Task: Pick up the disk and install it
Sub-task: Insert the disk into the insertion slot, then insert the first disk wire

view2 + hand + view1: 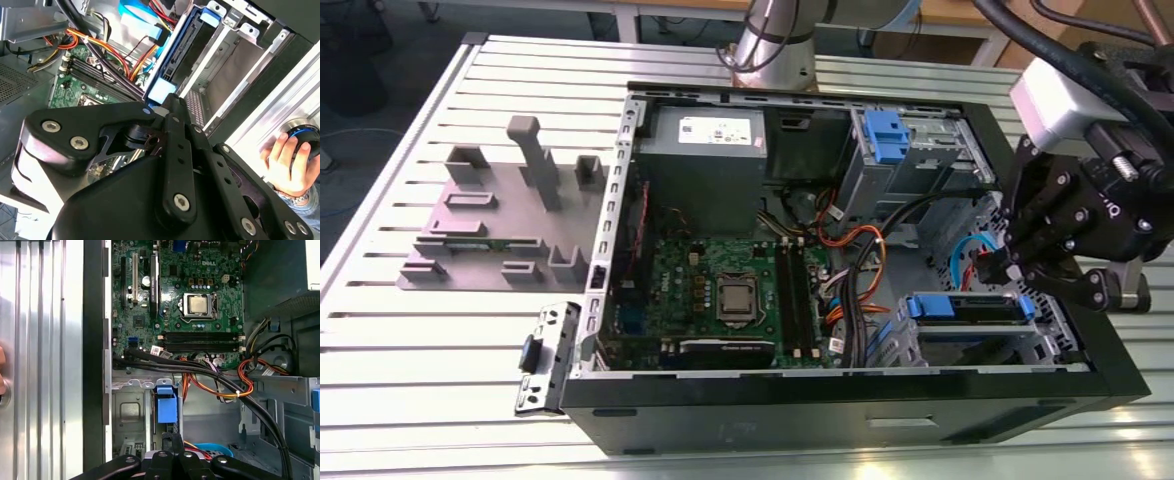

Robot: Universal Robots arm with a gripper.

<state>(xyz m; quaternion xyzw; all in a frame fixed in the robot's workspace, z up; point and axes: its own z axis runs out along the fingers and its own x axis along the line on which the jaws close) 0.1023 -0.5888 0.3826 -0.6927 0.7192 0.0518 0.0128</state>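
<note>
The disk [970, 307] stands on edge in the lower drive bay of the open computer case [854, 400], on the exterior view's right. Its blue caddy frame [176, 55] and blue handle tab [166, 404] face up out of the bay. My black gripper [1001, 265] hangs just above that end of the disk. It is shut, with its tips together close to the handle tab in both wrist views [172, 100] [172, 437]. Nothing is held between them. The metal bay walls hide most of the disk's body.
A second blue-handled caddy [886, 135] sits in the upper bay beside the grey power supply [704, 135]. Orange and black cables [854, 250] cross between the motherboard [720, 290] and the bays. A grey fixture [507, 215] stands on the slatted table. A person's hand [290, 160] rests outside the case.
</note>
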